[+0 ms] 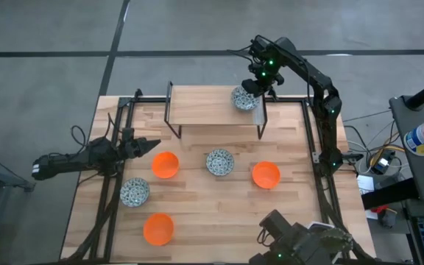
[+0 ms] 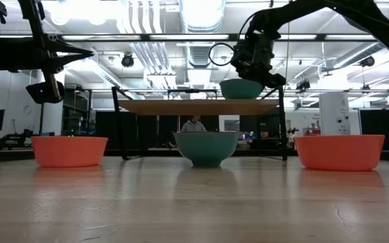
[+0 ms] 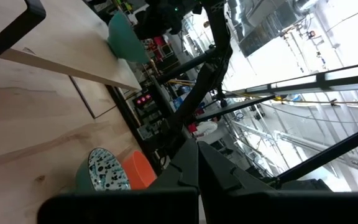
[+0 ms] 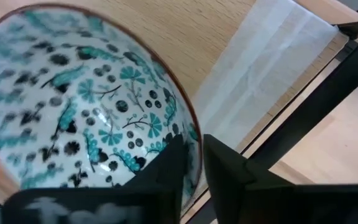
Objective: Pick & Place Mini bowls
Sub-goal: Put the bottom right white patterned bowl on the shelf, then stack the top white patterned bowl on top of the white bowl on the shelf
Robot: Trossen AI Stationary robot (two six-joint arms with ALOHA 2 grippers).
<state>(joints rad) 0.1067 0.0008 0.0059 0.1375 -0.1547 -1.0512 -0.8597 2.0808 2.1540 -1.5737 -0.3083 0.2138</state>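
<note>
1. We see the room first: grey floor around the rig in the high view, and in the low view a hall with ceiling ducts and bright lights, with a person far behind the shelf.

2. The wooden counter sits inside a black frame, and a raised wooden shelf on thin black legs stands along its far edge.

3. The right arm reaches over the far right corner of the shelf. The right end effector is narrow, one finger inside and one outside the rim of a speckled bowl, gripping its wall. In the low view that bowl rests on the shelf top.

4. The left arm is held high over the counter's left side. The left end effector points toward the middle, fingers closed together on nothing, just short of an orange bowl.

5. On the counter a second speckled bowl sits at the centre, a third near the left edge, well apart from either end effector.

6. A second orange bowl sits right of centre, and a third lies near the front left.
</note>
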